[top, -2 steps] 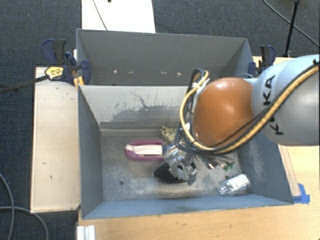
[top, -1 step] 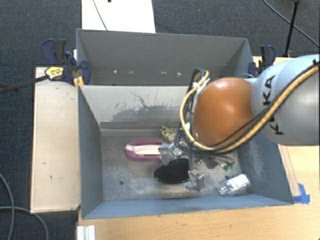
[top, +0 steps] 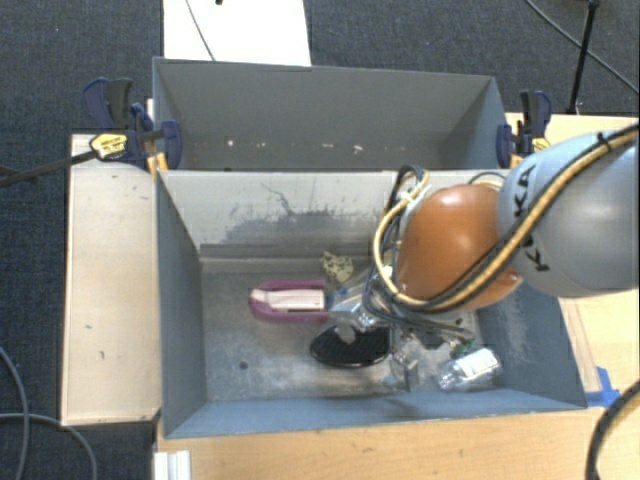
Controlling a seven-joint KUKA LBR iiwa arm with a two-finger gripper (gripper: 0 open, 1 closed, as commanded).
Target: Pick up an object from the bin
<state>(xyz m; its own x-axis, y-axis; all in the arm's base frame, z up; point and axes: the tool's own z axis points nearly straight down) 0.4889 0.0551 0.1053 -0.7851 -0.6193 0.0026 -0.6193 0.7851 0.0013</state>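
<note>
Hung low over black oval thing (top: 350,349) at bin (top: 182,298) front, purple bar (top: 290,300) just beside it; couldn't tell jaws open or shut

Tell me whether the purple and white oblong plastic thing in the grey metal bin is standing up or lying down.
Lying down: the purple and white oblong plastic thing stretches sideways along the bin's floor.

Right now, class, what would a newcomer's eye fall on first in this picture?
First, the arm's round orange cover, which looms over the right half of the grey bin. Below it the gripper sits low beside a glossy black oval thing at the floor's front middle. A purple and pink oblong thing lies further back and left.
</note>
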